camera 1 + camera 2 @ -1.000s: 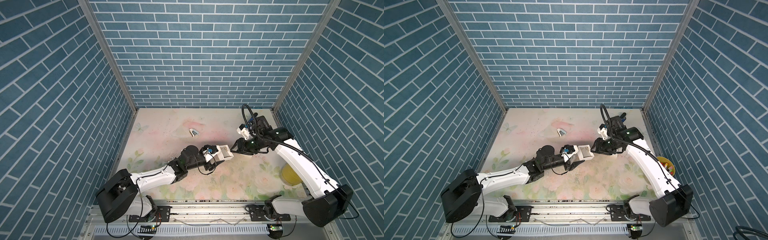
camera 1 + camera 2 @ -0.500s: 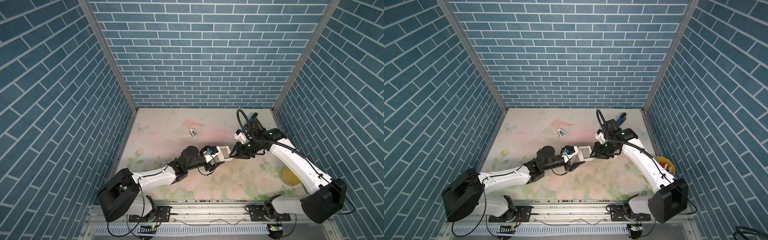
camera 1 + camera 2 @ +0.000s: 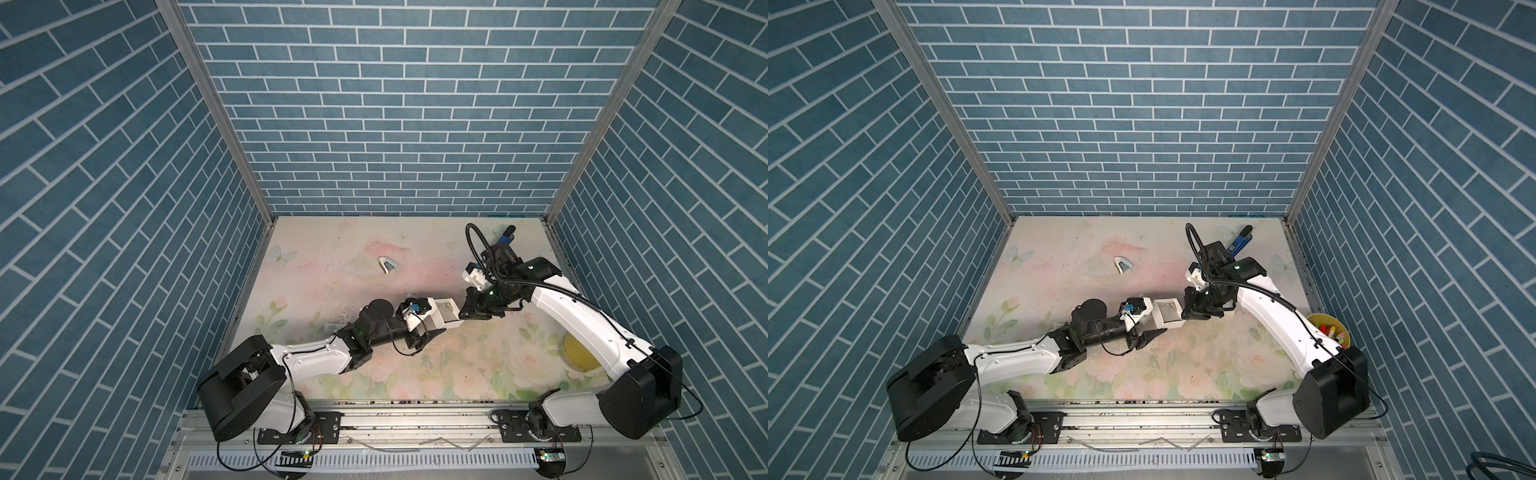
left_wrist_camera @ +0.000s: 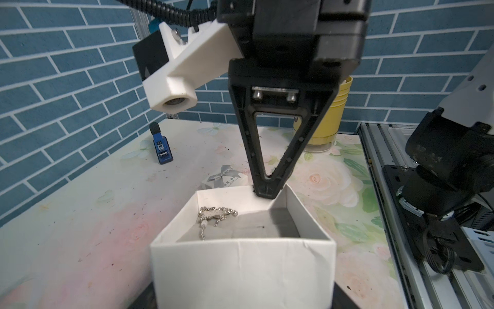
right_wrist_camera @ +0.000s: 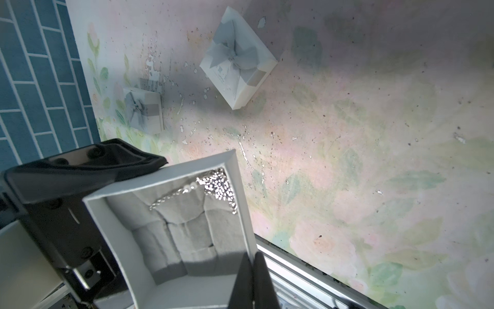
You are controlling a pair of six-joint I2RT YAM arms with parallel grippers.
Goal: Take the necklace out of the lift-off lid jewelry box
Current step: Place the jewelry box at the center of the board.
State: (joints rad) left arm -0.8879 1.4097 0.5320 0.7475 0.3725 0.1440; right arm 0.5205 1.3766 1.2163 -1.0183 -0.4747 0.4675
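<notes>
Reaching in from opposite sides, two white robot arms meet at an open white jewelry box [image 3: 446, 312], which we find low over a floral table [image 3: 374, 257]. The left arm [image 3: 316, 357] stretches out nearly flat, and its left gripper [image 3: 436, 316] is spread wide, clamping the box's side walls. The right arm [image 3: 582, 328] angles down from above. Its right gripper [image 4: 267, 190] is closed, tips touching the box's far rim. We see the silver necklace [image 4: 213, 214] inside the box, bunched against one wall.
</notes>
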